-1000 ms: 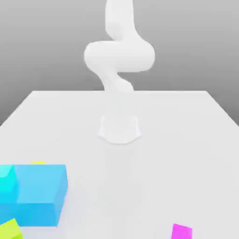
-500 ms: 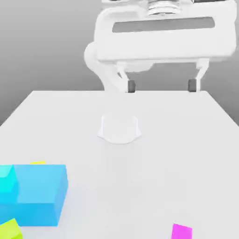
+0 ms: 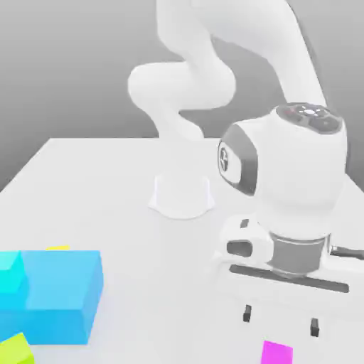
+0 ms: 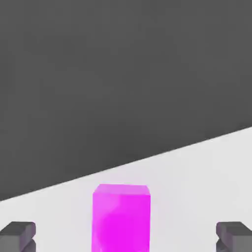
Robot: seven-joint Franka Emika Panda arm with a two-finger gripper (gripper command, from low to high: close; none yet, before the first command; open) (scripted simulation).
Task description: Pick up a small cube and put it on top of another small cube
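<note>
A small magenta cube point(image 3: 276, 352) rests on the white table near its front edge, at the exterior view's right. My gripper point(image 3: 281, 321) hangs open just above it, one dark fingertip on each side and nothing between them. In the hand view the magenta cube point(image 4: 121, 216) sits midway between the two grey fingertips point(image 4: 17, 235), close to the table's edge. At the exterior view's left lie a small cyan cube point(image 3: 11, 279), a lime cube point(image 3: 15, 350) and a sliver of a yellow cube point(image 3: 58, 249).
A large blue block point(image 3: 60, 295) stands at the front left, with the small cubes around it. The arm's round white base point(image 3: 182, 195) sits mid-table. The table point(image 3: 142, 242) ends just beyond the magenta cube.
The arm has swung down from high above the table to the front right. The gripper now hovers low over the magenta cube, its fingers still wide.
</note>
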